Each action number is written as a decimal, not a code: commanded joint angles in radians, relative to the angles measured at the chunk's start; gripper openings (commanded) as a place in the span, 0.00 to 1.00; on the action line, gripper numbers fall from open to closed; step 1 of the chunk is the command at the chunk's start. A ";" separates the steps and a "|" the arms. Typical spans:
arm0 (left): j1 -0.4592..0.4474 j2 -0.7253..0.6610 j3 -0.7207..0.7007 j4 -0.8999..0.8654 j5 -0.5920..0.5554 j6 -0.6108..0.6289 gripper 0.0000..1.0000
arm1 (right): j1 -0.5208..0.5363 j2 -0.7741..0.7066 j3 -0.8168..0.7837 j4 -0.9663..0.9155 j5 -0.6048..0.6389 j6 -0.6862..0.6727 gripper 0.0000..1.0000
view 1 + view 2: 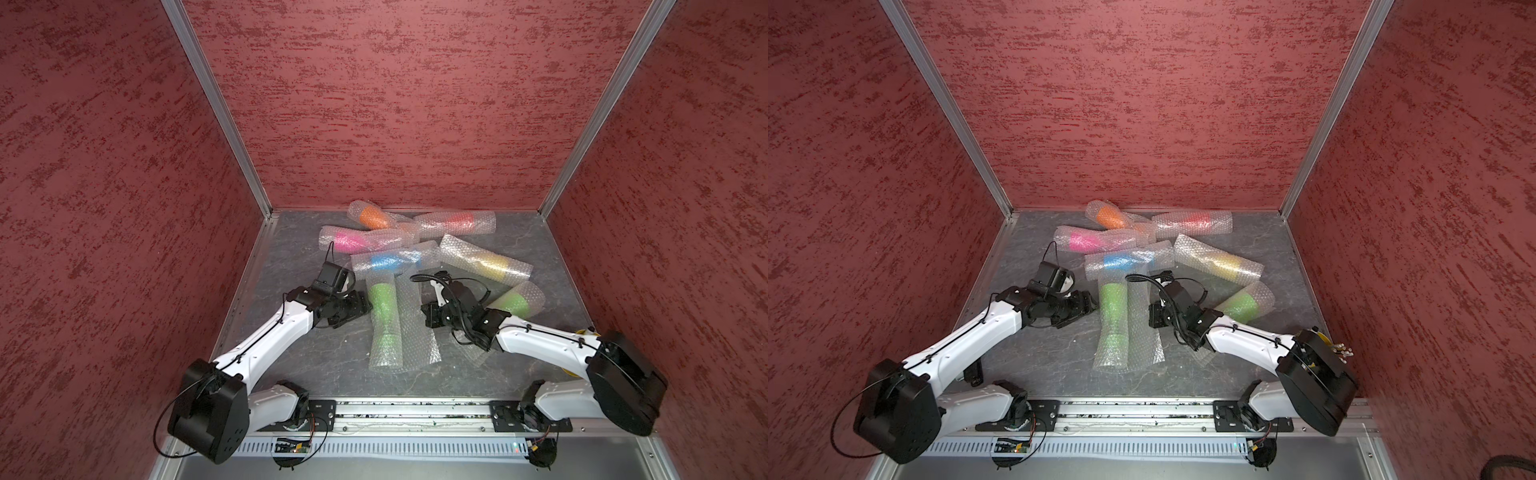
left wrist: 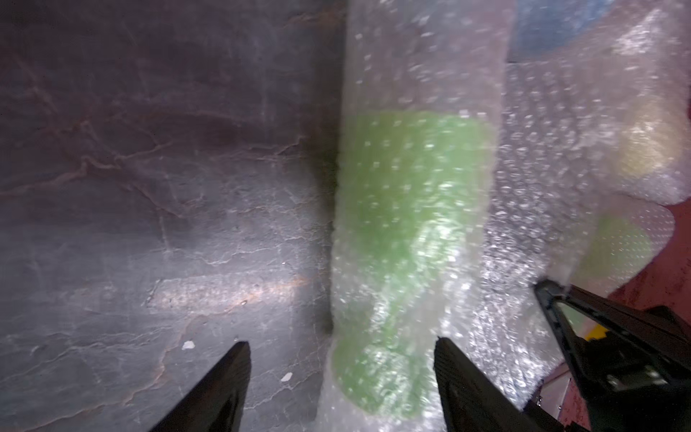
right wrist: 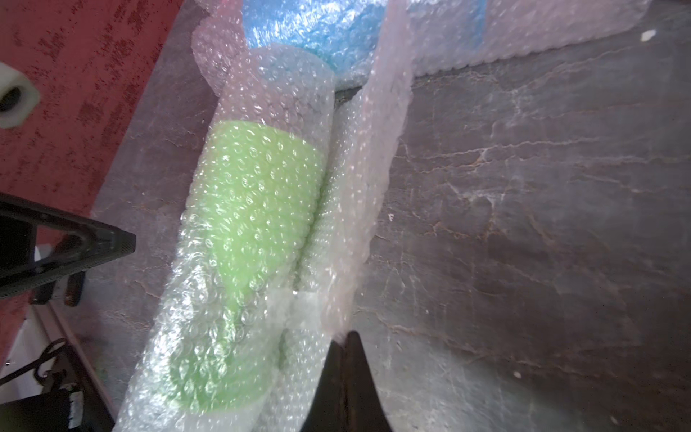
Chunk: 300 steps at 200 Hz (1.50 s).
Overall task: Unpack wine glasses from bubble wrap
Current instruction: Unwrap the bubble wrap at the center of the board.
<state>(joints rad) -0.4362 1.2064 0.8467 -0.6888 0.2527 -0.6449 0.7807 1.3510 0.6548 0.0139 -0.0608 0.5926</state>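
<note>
Right claw (image 3: pixel 344 337) pinches clear dimpled bubble wrap (image 3: pixel 370 168); green goblet (image 3: pixel 258 194) rolled inside.

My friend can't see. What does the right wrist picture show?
A green glass rolled in bubble wrap lies on a dark table. The right tool is shut on a loose flap of that wrap, and a wrapped blue glass lies just past the green one.
</note>
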 commanded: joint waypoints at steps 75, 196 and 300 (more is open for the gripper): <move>-0.255 0.267 0.189 0.018 0.036 0.020 0.75 | -0.003 -0.048 0.002 -0.025 -0.054 0.077 0.00; 0.095 0.060 -0.055 -0.041 -0.038 -0.062 0.90 | -0.033 -0.118 -0.093 -0.148 0.210 0.097 0.00; -0.057 -0.030 0.149 -0.250 -0.235 0.022 0.91 | -0.037 -0.234 -0.110 -0.189 0.419 0.191 0.42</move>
<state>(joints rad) -0.4015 1.1004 1.0031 -0.8845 0.0700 -0.6331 0.7479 1.1870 0.5568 -0.1455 0.1974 0.7513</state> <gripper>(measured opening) 0.910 0.294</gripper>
